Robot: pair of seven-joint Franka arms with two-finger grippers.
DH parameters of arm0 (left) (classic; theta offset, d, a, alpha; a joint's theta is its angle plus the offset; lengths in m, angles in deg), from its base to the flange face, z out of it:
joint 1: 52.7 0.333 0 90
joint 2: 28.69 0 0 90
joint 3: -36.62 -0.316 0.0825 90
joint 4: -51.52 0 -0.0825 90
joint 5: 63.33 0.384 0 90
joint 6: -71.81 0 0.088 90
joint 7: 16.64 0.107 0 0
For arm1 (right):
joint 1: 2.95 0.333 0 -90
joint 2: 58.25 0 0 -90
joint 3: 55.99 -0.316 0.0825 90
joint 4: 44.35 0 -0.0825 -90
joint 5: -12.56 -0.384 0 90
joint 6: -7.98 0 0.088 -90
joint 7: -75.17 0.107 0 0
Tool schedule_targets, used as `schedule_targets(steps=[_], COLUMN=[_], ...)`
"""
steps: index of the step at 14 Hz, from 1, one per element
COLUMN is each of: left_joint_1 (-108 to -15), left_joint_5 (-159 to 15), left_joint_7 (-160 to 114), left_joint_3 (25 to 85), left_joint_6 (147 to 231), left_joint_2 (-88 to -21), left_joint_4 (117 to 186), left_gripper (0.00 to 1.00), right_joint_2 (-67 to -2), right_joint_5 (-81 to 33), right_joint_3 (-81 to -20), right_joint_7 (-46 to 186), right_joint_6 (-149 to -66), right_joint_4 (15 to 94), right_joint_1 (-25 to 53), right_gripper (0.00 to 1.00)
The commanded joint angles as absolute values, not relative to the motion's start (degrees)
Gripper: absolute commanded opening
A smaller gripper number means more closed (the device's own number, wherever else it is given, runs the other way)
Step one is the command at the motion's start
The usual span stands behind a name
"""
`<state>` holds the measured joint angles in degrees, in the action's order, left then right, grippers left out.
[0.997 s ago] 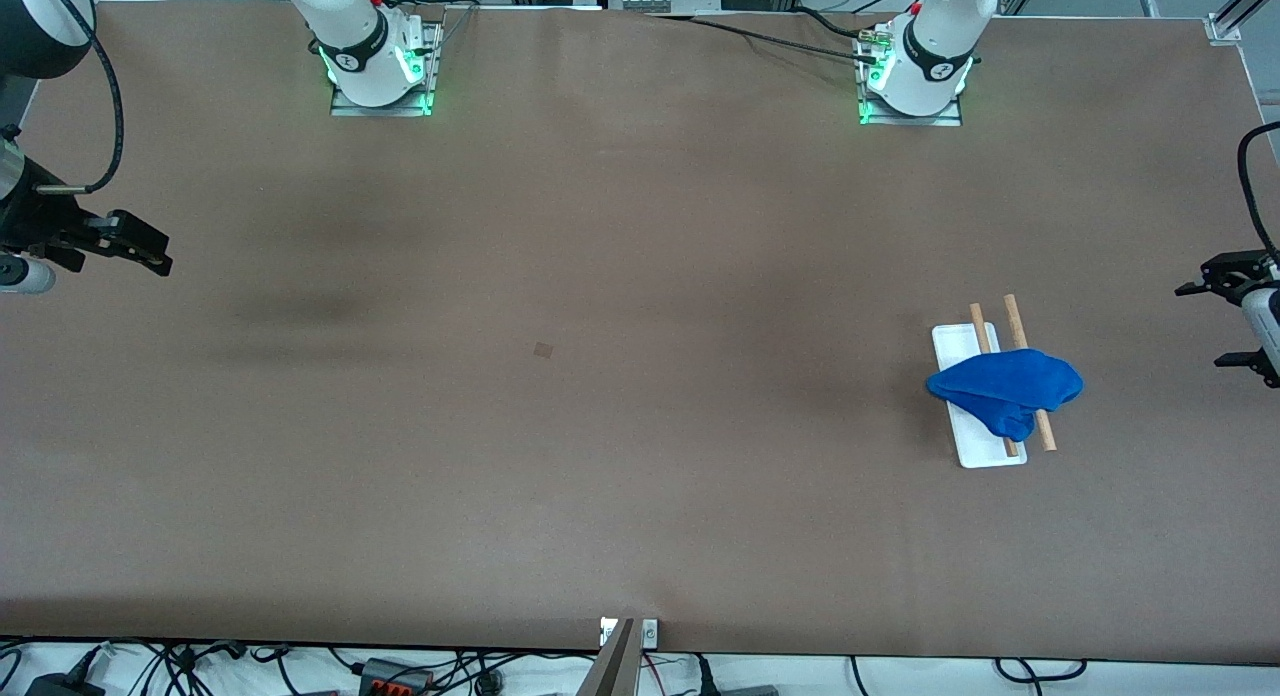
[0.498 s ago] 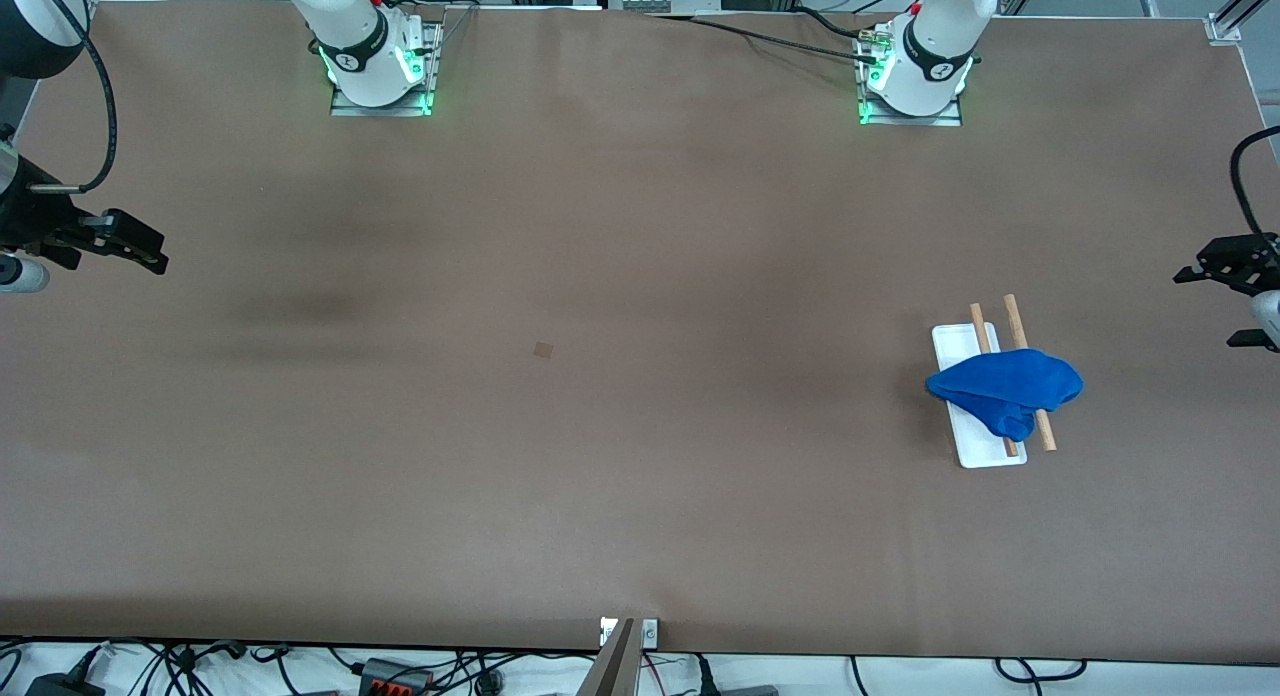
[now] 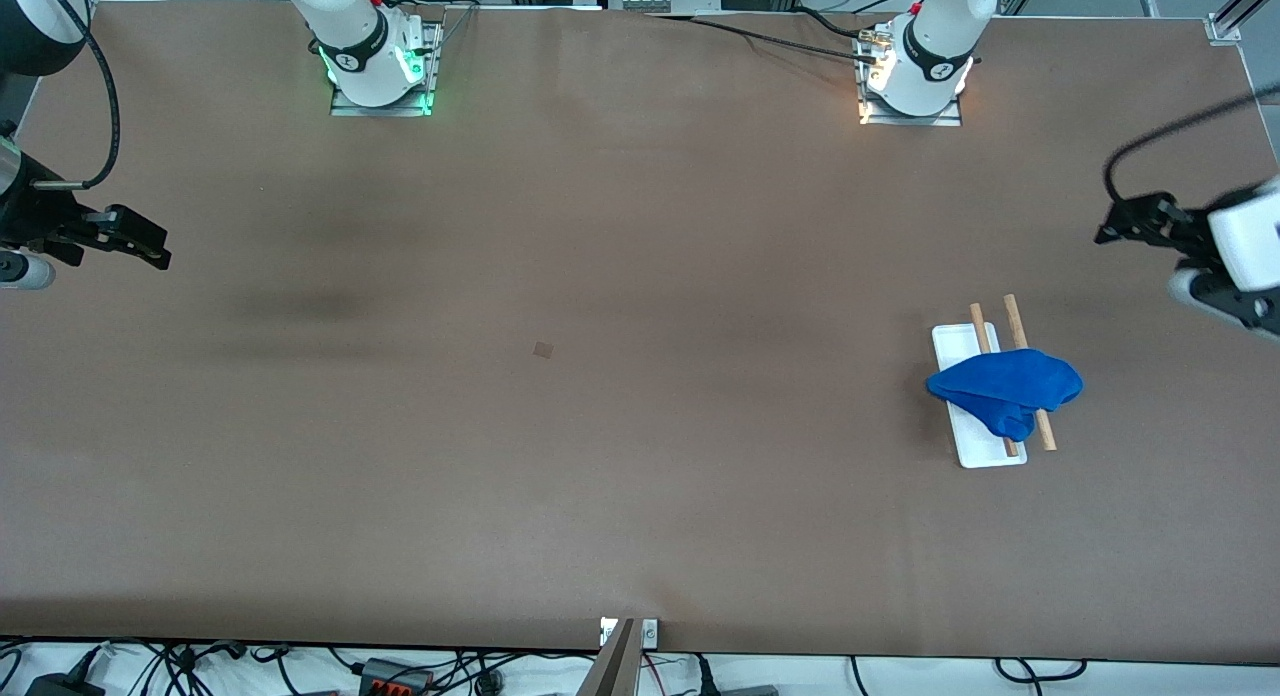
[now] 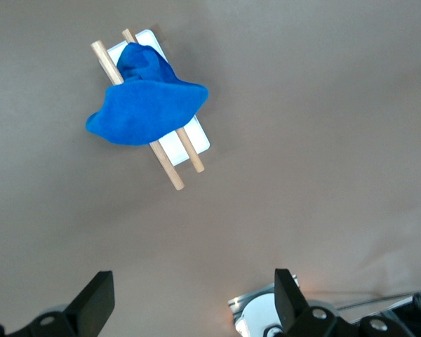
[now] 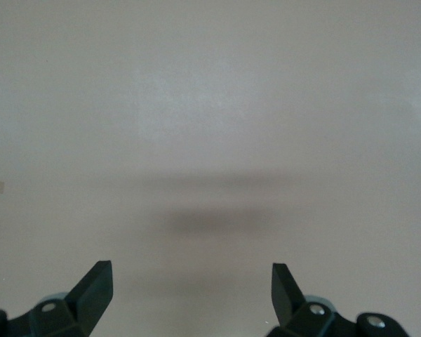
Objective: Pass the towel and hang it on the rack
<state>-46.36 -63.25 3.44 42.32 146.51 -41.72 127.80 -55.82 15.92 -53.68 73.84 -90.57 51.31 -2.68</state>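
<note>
While the towel (image 3: 1005,388) lies draped across the 2 rods of the rack (image 3: 985,454), the left gripper (image 3: 1135,226) (fingers spread, empty) hangs far closer to it than the spread right gripper (image 3: 135,244).

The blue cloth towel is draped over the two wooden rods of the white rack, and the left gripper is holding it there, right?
Not quite. The blue cloth towel does lie over the white rack's wooden rods, but the left gripper holds nothing: the left wrist view shows its fingers open, well apart from it.

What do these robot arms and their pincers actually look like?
Both arms are glossy white with black bands at the joints and black cables looping alongside. The left gripper and right gripper are black, each with two wedge-shaped fingers. One base glows green, the other warm white.
</note>
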Motion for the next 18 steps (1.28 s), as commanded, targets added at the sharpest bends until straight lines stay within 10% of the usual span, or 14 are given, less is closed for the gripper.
schedule_targets(steps=[1,18], left_joint_1=[-46.11,-45.85], left_joint_5=[-64.03,-66.05], left_joint_7=[-2.02,-17.96], left_joint_3=[40.4,40.22], left_joint_6=[153.36,160.14], left_joint_2=[-32.14,-24.74], left_joint_4=[140.97,148.73], left_gripper=[1.0,1.0], right_joint_2=[-56.4,-58.69], right_joint_5=[15.37,14.75], right_joint_3=[-54.58,-54.14], right_joint_7=[72.53,72.18], right_joint_6=[-89.32,-89.23], right_joint_4=[50.92,52.77], right_joint_1=[-3.65,-3.13], right_gripper=[1.0,1.0])
